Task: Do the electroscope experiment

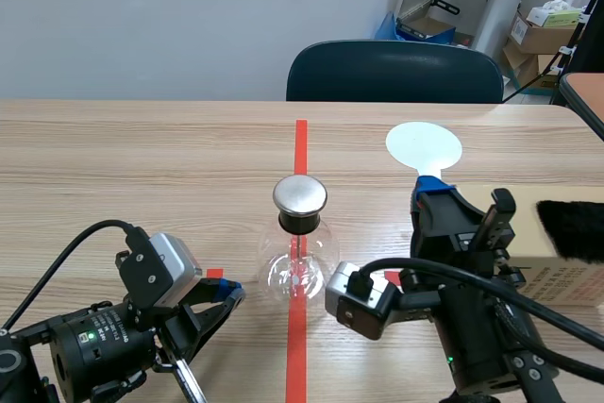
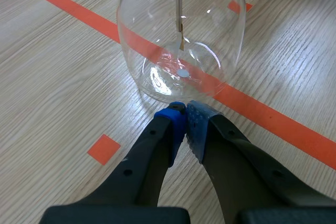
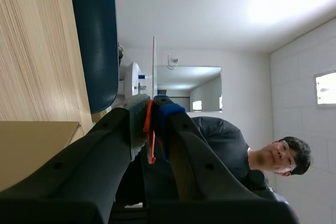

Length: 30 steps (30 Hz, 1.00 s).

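The electroscope, a round clear glass flask with a metal disc cap and a rod inside, stands on the red tape line at mid-table. My left gripper lies low on the table to its left. It is shut on nothing, and its blue pads meet right at the foot of the flask. My right gripper is raised and shut on the handle of a white round paddle. In the right wrist view the paddle shows edge-on, its orange handle pinched between my fingers.
A cardboard box with a black furry piece on it sits at the right edge. A dark chair stands behind the table. A person appears beyond the paddle in the right wrist view.
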Each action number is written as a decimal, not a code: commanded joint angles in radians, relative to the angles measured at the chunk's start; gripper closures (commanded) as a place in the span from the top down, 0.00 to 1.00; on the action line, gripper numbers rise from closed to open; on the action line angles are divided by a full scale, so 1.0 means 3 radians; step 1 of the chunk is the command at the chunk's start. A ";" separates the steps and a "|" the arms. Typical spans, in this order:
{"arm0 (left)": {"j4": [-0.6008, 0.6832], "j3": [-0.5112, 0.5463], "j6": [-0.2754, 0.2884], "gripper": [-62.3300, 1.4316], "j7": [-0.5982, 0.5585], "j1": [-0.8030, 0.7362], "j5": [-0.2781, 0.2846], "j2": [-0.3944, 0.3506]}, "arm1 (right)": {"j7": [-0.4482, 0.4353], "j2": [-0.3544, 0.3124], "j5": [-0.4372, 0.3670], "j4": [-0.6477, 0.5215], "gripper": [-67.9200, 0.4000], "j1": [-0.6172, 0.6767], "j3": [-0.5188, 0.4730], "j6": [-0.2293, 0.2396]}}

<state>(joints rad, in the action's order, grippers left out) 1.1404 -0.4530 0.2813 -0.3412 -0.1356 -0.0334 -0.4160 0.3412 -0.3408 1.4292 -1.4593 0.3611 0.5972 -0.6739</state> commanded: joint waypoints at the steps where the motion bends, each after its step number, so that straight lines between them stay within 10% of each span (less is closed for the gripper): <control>1: 0.0056 0.0009 -0.0006 0.09 -0.0020 0.0010 0.0033 0.0009 | -0.0055 -0.0009 0.0022 -0.0025 0.02 -0.0031 -0.0023 -0.0046; 20: 0.0056 0.0009 -0.0006 0.09 -0.0020 0.0010 0.0033 0.0009 | -0.1583 -0.0009 0.0022 -0.0025 0.02 -0.0032 -0.0023 -0.0046; 30: 0.0056 0.0009 -0.0006 0.09 -0.0020 0.0010 0.0033 0.0009 | -0.1774 -0.0009 0.0020 -0.0025 0.02 -0.0031 -0.0023 -0.0046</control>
<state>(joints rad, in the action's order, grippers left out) 1.1404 -0.4530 0.2813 -0.3374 -0.1356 -0.0334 -0.4160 -0.1944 -0.3408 1.4364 -1.4593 0.3611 0.5968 -0.6739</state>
